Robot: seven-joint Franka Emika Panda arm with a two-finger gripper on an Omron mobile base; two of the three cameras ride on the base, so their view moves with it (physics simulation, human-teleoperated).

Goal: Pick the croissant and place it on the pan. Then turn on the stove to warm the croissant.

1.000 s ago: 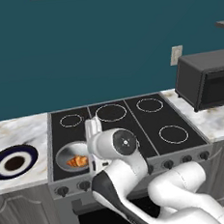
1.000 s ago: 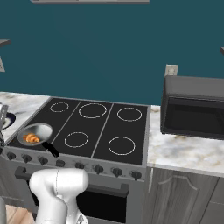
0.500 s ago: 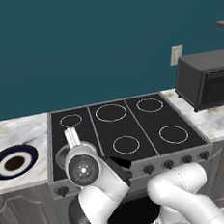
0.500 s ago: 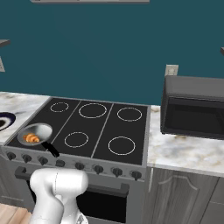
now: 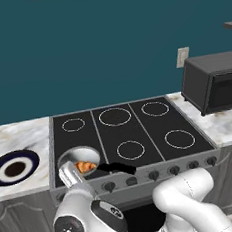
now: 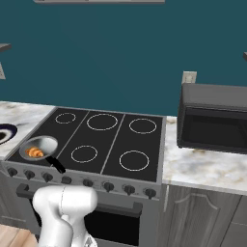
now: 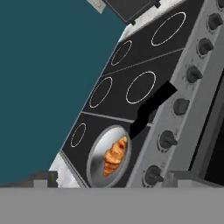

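Observation:
The croissant lies inside the silver pan, which sits on the front-left burner of the black stove. The pan's black handle points along the front edge, just behind the row of dark knobs. My gripper hovers at the stove's front-left corner, just short of the pan. Its jaws are open wide with nothing between them.
A dark blue plate with a white ring rests on the marble counter left of the stove. On the right counter stands a dark microwave. My white arm bulks low in front of the oven door.
My arm has dropped from above the cooktop to low in front of the stove's left end. The croissant stays in the pan and the gripper stays open.

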